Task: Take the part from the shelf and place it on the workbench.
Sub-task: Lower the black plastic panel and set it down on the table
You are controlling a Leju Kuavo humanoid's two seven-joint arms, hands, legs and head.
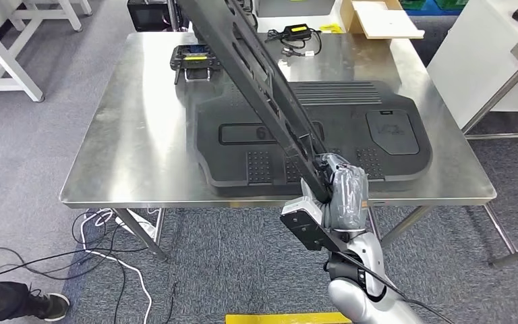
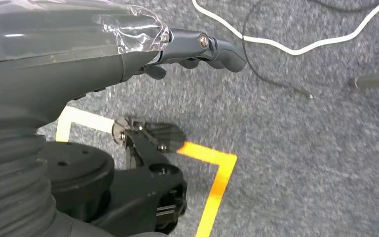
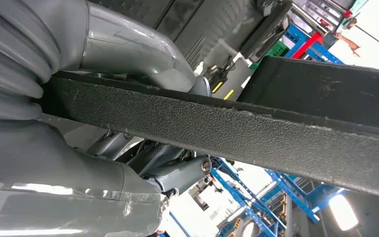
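Right wrist view puts us closest: our right hand [image 3: 103, 148] wraps the edge of a black panel [image 3: 237, 128], the thick thumb on one face and the darker fingers on the other, clamped tight with no gap. The edge is thin and its surface grainy, so we judge it should not slip easily.

From the head view, the right hand [image 1: 340, 192] grips the panel [image 1: 256, 74] at its near lower end, just in front of the steel workbench [image 1: 135, 135]. The part rises tilted, up and away over the table toward the frame's top. It looks stiff and moulded, long for its thinness, probably light but leverage-heavy when held from one end; we think a hold nearer the middle, or a second hand, would steady it.

Left wrist view shows our left hand [image 2: 197, 47] hanging over the carpet, fingers stretched out, holding nothing.

Farther off, another black moulded panel [image 1: 351, 128] lies flat on the workbench, with a controller [image 1: 192, 61] and cabled charger [image 1: 297, 32] beyond.
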